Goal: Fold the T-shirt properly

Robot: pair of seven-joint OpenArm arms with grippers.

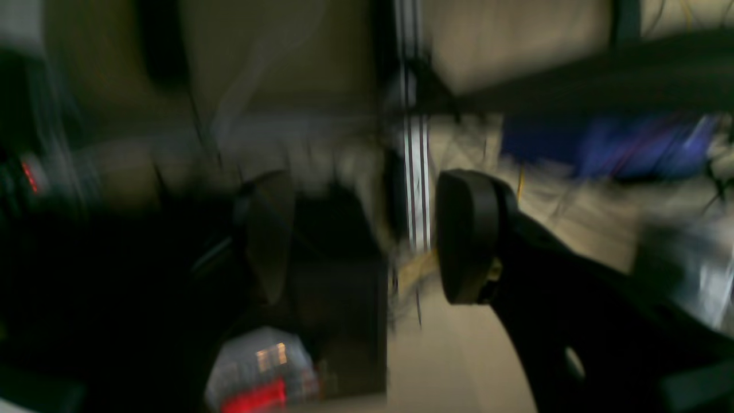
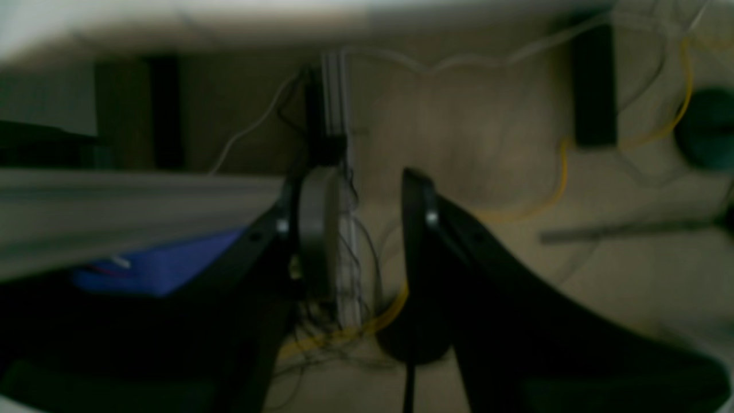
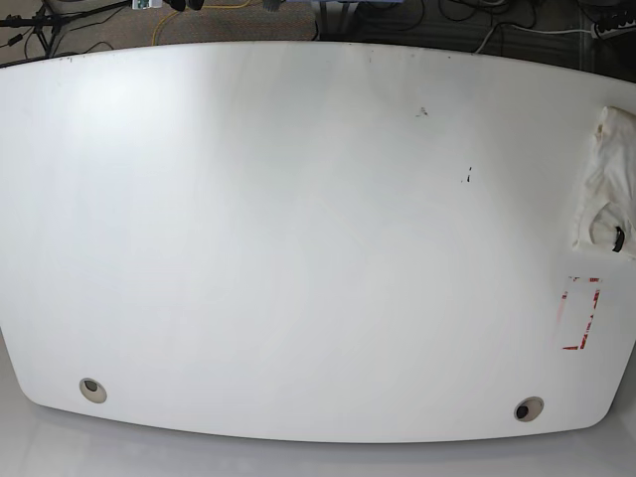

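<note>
**One folded T-shirt lying at the bench's right edge, both arms out of the overhead view**

In the base view, a wide white bench (image 3: 298, 229) is filling the frame, and no arm is showing over it. Going left to right, one round grommet hole (image 3: 91, 389) is sitting near the front left corner, two small dark marks (image 3: 465, 177) are showing right of centre, and a second round hole (image 3: 528, 407) is sitting near the front right corner. Just beside it, a red-edged marking (image 3: 580, 316) is lying flat on the surface. At the far right edge, one white T-shirt (image 3: 606, 174) is lying folded and partly cut off by the frame, with its small black neck tag (image 3: 617, 237) showing at the near end.

The right gripper (image 2: 367, 229) is pointing away from the bench toward a beige floor (image 2: 602, 275) strewn with cables; its jaws are standing apart with nothing between them. The left gripper (image 1: 355, 235) is aiming likewise at floor and dark equipment, heavily blurred; its jaws are spread wide and holding nothing.
</note>
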